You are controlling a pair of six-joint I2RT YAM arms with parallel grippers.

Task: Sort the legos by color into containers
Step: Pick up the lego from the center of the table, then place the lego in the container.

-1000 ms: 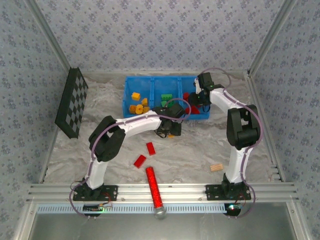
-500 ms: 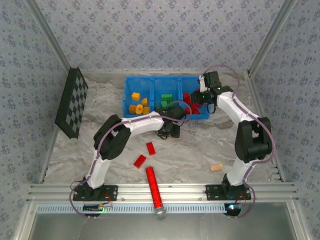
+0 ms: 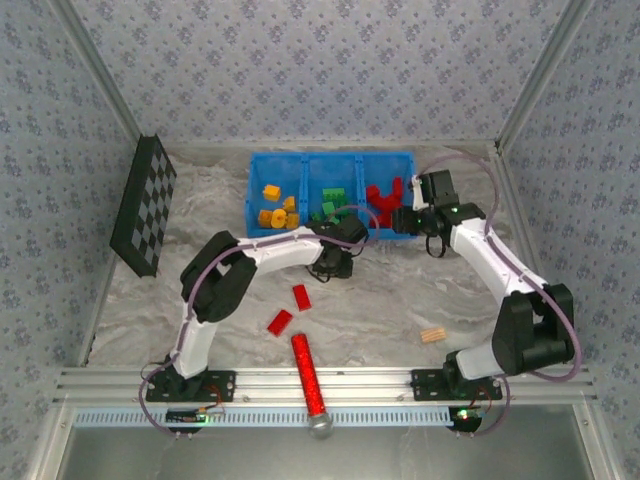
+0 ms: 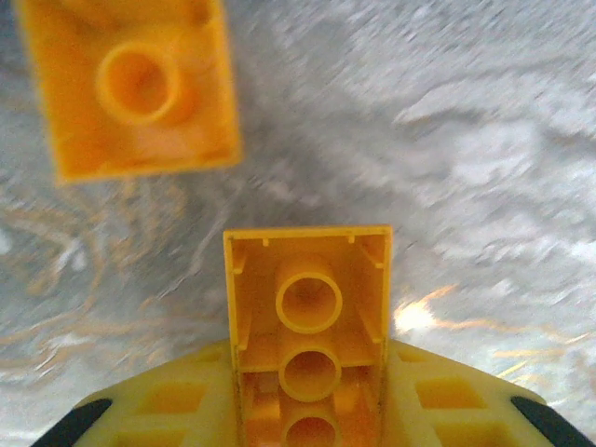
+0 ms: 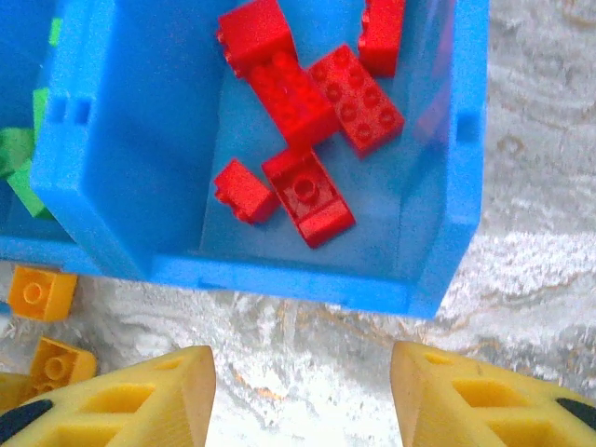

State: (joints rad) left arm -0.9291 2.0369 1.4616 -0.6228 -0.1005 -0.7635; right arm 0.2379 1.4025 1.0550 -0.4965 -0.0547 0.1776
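Plastic this light, stiff and slick probably wants a pinch across flat sides. Left claw (image 4: 307,372) is clenched on 1 yellow brick (image 4: 307,279) low over the surface (image 4: 484,140), near the bin (image 5: 279,279); right claw (image 5: 303,382) hangs released, empty, before red bricks (image 5: 354,98).

Your tabletop (image 3: 420,290) is a pale sheet with grey marbled veins. At its far middle sits a bright blue plastic bin of three joined compartments (image 3: 312,156). Just outside the bin's near wall, at least two small yellow-orange plastic bricks (image 5: 33,291) lie close together on the bare surface. Nearer you, left of centre, two flat red plastic bricks (image 3: 301,297) lie slightly apart. A long red cylinder with a silver tip (image 3: 308,375) lies just in front of them, its tip over the near rail. To your right, a small tan ridged block (image 3: 432,335) lies alone. On the left, a black checkered board (image 3: 143,205) stands tilted against the wall.
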